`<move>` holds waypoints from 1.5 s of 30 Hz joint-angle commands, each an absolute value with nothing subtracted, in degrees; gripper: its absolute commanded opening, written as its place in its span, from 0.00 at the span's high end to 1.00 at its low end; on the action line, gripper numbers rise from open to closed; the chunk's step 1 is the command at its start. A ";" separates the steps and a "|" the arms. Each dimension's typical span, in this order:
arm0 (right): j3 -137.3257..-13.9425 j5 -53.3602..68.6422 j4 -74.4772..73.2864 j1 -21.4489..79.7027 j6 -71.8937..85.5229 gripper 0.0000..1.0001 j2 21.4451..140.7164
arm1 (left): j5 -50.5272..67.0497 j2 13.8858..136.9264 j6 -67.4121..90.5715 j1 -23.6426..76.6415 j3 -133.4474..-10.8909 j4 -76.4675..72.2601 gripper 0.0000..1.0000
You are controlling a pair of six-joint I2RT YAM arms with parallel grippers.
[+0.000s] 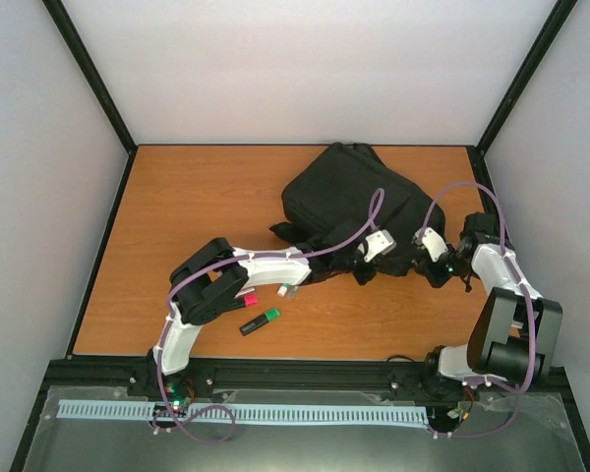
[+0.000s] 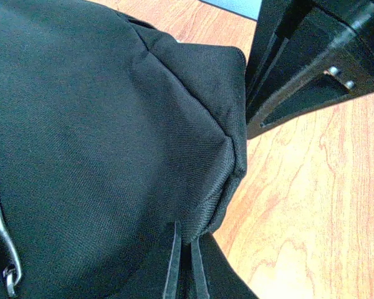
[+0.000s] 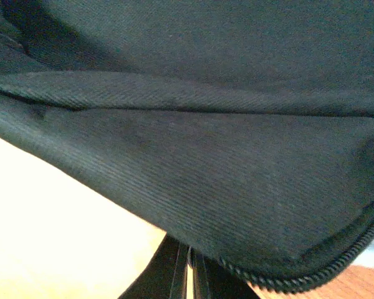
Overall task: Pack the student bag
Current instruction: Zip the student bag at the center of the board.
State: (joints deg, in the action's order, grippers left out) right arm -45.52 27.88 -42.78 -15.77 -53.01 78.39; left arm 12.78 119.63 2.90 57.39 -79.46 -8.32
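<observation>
While looking down from overhead, finding the student bag (image 1: 349, 202) lying slumped right of centre, toward the far edge of the wooden table (image 1: 177, 216). Seeing the left gripper (image 2: 186, 265) pinching a corner fold of black fabric at the bag's near edge, jaws squeezed together. Seeing the right gripper (image 3: 188, 274) sitting narrow too, jaws pressed together against the zipped hem; no telling about any cloth caught. Noticing a pink marker (image 1: 248, 300) and a green marker (image 1: 263, 319) lying nearer, apart from the bag.

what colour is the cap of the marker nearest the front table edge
Green, on a black marker; clearest in the top external view.
</observation>
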 commanded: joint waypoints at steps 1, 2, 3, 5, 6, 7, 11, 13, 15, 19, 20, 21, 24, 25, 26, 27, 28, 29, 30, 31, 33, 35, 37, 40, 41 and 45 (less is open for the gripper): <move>-48.02 23.91 -42.21 -18.82 -55.68 0.96 80.77 | 11.28 114.50 4.42 58.83 -74.95 -8.63 0.99; -48.13 23.70 -42.07 -18.88 -55.84 0.96 81.21 | 10.58 113.85 3.93 59.31 -74.02 -8.62 0.99; -48.29 23.40 -41.77 -19.08 -56.03 0.96 81.79 | 9.83 113.27 3.42 59.72 -73.16 -8.49 0.99; -48.65 23.52 -41.18 -19.79 -56.35 0.96 82.76 | 8.62 111.87 2.44 60.51 -71.48 -7.93 0.99; -48.87 23.97 -41.11 -20.32 -56.48 0.96 83.12 | 7.76 110.91 2.12 61.00 -70.50 -7.43 0.99; -49.07 24.22 -41.20 -20.67 -56.65 0.96 83.48 | 6.88 109.44 1.56 61.59 -69.51 -6.76 0.99; -48.62 23.68 -40.63 -20.92 -57.32 0.96 84.56 | 4.03 104.68 2.16 63.07 -64.29 -6.49 0.99; -48.15 23.29 -39.96 -21.00 -57.39 0.96 85.23 | 3.18 102.74 2.83 63.10 -61.46 -6.83 0.99; -48.04 22.80 -39.38 -21.08 -57.19 0.96 85.98 | 1.85 101.28 3.01 63.11 -59.32 -6.82 0.99; -48.00 22.01 -38.87 -21.52 -57.15 0.96 86.76 | -1.67 98.97 5.35 63.13 -56.19 -5.45 0.88; -47.92 22.10 -39.16 -21.53 -57.27 0.96 86.50 | -2.88 98.05 7.24 63.11 -55.95 -4.27 0.75; -47.73 22.32 -39.52 -21.53 -57.44 0.96 86.04 | -4.93 97.09 9.69 63.11 -55.82 -2.94 0.64; -46.16 24.07 -41.13 -21.53 -58.59 0.96 83.68 | -13.65 93.24 20.28 62.98 -55.63 2.34 0.36; -45.12 24.76 -41.86 -21.49 -59.14 0.96 82.33 | -16.06 92.28 24.69 62.68 -56.13 5.31 0.27; -44.29 25.30 -42.26 -21.45 -59.62 0.96 81.33 | -17.27 91.47 28.27 62.29 -56.66 7.68 0.22; -43.53 25.83 -42.60 -21.46 -60.06 0.96 80.39 | -17.32 90.94 31.52 61.89 -57.03 9.88 0.18; -42.64 26.24 -43.00 -21.40 -60.56 0.96 79.38 | -17.02 90.81 34.20 61.50 -57.56 11.83 0.16; -41.80 26.54 -43.29 -21.36 -61.04 0.96 78.50 | -15.58 91.26 37.68 60.93 -58.28 14.24 0.16; -40.96 26.58 -43.32 -21.36 -61.29 0.96 77.71 | -13.86 91.73 39.61 60.13 -59.14 15.40 0.15; -40.23 26.68 -43.37 -21.34 -61.60 0.95 76.99 | -11.70 92.17 40.75 59.45 -59.42 15.57 0.15; -38.92 26.78 -43.61 -21.27 -62.12 0.95 76.01 | -8.35 93.25 42.32 58.04 -59.72 14.77 0.15; -38.01 27.23 -44.19 -21.15 -62.58 0.95 75.42 | -6.04 94.68 42.68 56.29 -60.25 13.39 0.15; -37.13 27.63 -44.47 -20.70 -62.90 0.95 74.83 | -5.46 95.94 41.36 54.92 -60.91 10.98 0.15; -36.15 27.65 -45.15 -16.88 -62.63 0.96 73.88 | -4.21 98.81 37.05 51.58 -63.74 6.50 0.14; -36.10 27.73 -45.62 -15.22 -61.94 0.96 73.30 | -3.28 100.81 35.16 50.00 -66.36 6.37 0.14; -36.94 28.43 -46.89 -7.06 -57.84 0.96 70.17 | 0.82 109.30 28.15 44.50 -78.15 7.23 0.15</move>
